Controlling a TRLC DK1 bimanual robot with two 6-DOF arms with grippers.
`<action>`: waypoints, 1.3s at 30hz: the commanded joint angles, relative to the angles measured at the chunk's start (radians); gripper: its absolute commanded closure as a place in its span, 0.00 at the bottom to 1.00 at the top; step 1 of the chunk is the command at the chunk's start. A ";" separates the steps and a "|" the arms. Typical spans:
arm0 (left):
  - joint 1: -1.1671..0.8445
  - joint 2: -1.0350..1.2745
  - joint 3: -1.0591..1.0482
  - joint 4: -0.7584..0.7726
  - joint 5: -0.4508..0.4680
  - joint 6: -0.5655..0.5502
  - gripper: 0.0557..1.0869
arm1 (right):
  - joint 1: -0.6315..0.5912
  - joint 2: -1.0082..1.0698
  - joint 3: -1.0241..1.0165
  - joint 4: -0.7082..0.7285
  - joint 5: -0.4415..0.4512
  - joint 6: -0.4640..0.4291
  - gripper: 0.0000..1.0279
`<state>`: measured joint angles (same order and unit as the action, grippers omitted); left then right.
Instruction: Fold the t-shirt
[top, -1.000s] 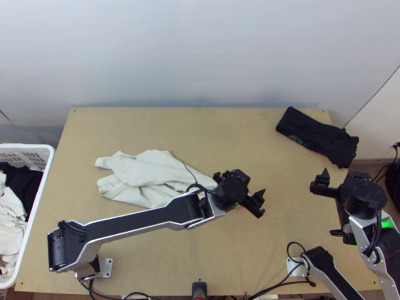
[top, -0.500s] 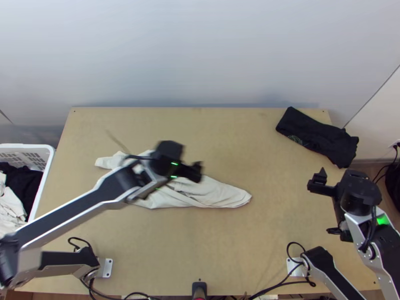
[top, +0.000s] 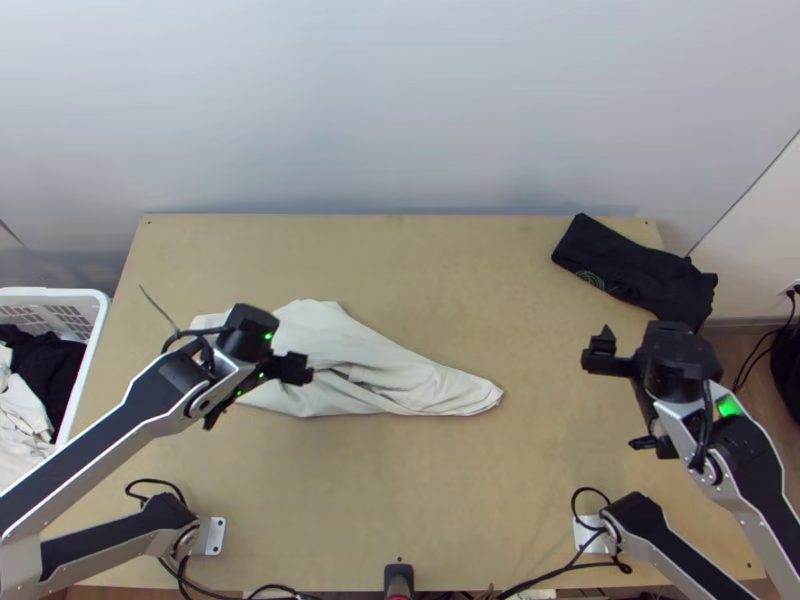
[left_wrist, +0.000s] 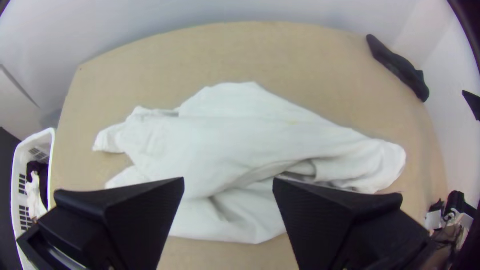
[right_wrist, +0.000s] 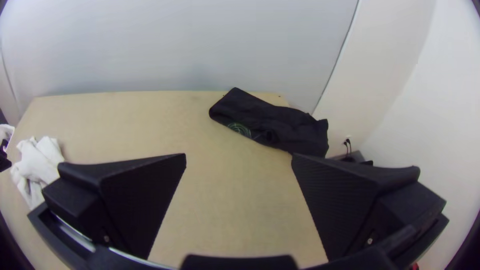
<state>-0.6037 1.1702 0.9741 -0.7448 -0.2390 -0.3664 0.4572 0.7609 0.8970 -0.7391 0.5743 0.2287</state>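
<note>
Top view, far left: white plastic laundry basket (top: 52, 293) beside the wooden table (top: 480, 290), loaded with black and off-white clothes. Next, left gripper (left_wrist: 229, 180) above the left part of the off-white t-shirt (top: 395, 372), fingers wide apart, gripping nothing. Then the t-shirt itself, lying left of centre on the table: loosely gathered lengthwise, broad at left, narrowing to a rounded end at right, with overlapping layers and a long crease along the middle. Further right, right gripper (right_wrist: 239, 156) over the table's right side, well apart from the t-shirt, fingers also wide apart, holding nothing. Last, black garment (top: 625, 268) at the far right corner: compact folded bundle with a green round print, probably a finished piece. Progress on the t-shirt: early, by the look of it. Down on the table and released, but uneven, with no neat fold or squared edges to count as done. Left to do: open out the layers, flatten, square up, then make the actual folds.
</note>
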 joint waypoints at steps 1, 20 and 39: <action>0.078 -0.029 -0.183 0.104 -0.002 0.017 0.16 | 0.044 0.034 0.003 0.023 -0.008 0.000 0.04; 0.147 0.213 -0.204 0.338 -0.017 0.021 0.48 | 0.055 0.048 0.016 0.018 -0.008 -0.009 0.04; 0.245 0.227 0.146 0.443 -0.022 0.067 0.96 | 0.170 0.169 -0.046 0.116 -0.027 0.027 0.04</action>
<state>-0.4133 1.3624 0.9825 -0.3370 -0.2592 -0.3210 0.5968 0.8799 0.8837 -0.6956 0.5491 0.2218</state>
